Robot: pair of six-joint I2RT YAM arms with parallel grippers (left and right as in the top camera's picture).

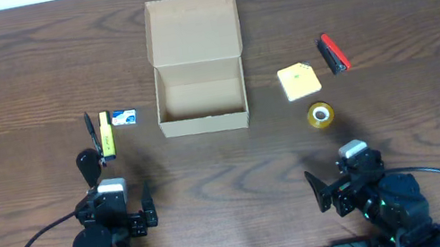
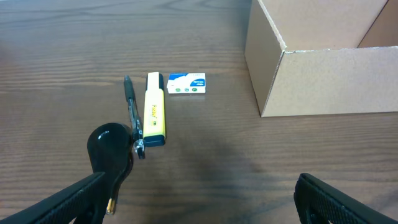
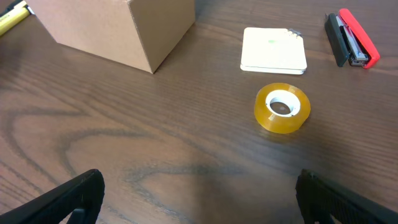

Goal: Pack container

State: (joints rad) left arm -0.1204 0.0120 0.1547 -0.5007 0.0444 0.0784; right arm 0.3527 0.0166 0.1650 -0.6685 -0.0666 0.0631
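The container (image 1: 204,122) is a tan cardboard box at the table's middle, its flap lid (image 1: 192,28) folded back and nothing visible inside. To its left lie a black pen (image 1: 91,131), a yellow highlighter (image 2: 154,115) and a small blue-and-white eraser (image 2: 187,84). On its right are a yellow sticky-note pad (image 3: 273,50), a red-and-black stapler (image 3: 351,38) and a roll of amber tape (image 3: 282,108). My left gripper (image 2: 202,193) hangs open near the front edge, short of the pen group. My right gripper (image 3: 199,186) is open too, short of the tape.
A black rounded object (image 2: 111,147) with a small gold tip lies just ahead of my left gripper's left finger. The container's near corner (image 3: 149,59) stands ahead-left of my right gripper. Bare wood lies between both grippers and the box.
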